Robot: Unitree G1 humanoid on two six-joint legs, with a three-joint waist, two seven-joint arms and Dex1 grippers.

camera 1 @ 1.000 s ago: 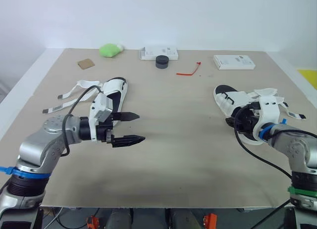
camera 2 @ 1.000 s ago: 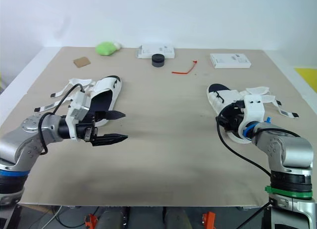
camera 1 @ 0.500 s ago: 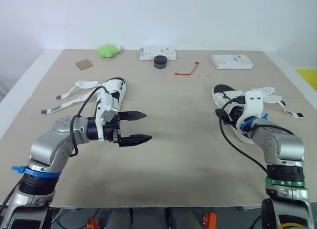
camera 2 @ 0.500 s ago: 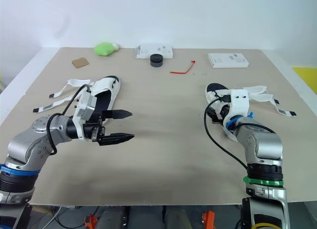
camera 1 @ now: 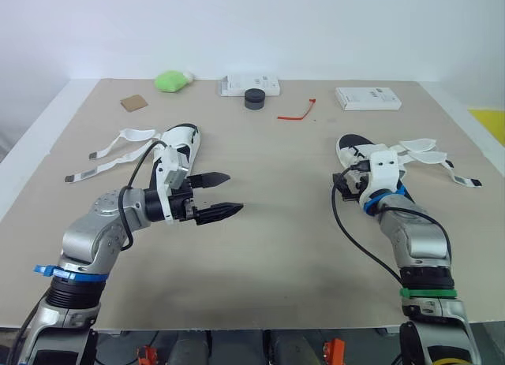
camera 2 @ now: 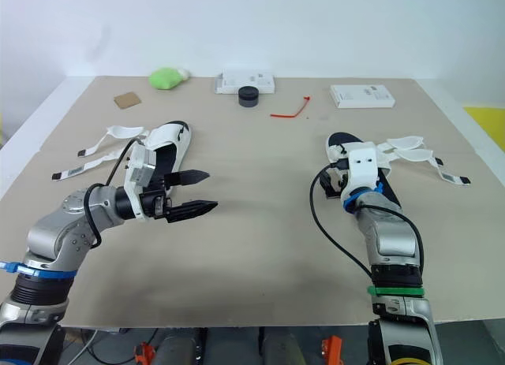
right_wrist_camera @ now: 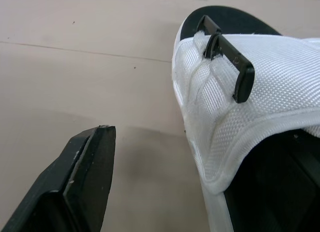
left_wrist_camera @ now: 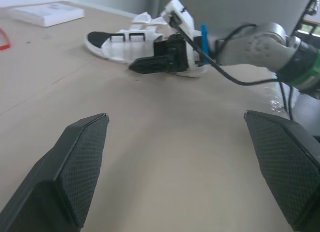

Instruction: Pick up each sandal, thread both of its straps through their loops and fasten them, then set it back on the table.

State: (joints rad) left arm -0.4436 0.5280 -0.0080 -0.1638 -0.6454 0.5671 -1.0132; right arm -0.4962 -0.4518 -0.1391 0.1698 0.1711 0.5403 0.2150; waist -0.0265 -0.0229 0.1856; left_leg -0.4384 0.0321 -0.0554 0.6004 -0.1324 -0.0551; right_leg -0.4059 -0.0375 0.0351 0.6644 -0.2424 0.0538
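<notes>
While the open left end effector (camera 1: 234, 193) hovers empty above the tabletop (camera 1: 276, 247), the right end effector (camera 1: 346, 184), also open, sits at the right sandal (camera 1: 363, 156). Farther off, left sandal (camera 1: 183, 140) lies flat, straps loose. Nothing fastened yet.

A white sandal (right_wrist_camera: 260, 106) with black loops (right_wrist_camera: 241, 71) lies on the table (right_wrist_camera: 90, 66) beside one black finger (right_wrist_camera: 85, 187).

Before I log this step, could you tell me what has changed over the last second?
The right gripper swung inward to the right sandal's inner edge, jaws open. The left gripper edged rightward, away from the left sandal, still open. Neither sandal moved.
</notes>
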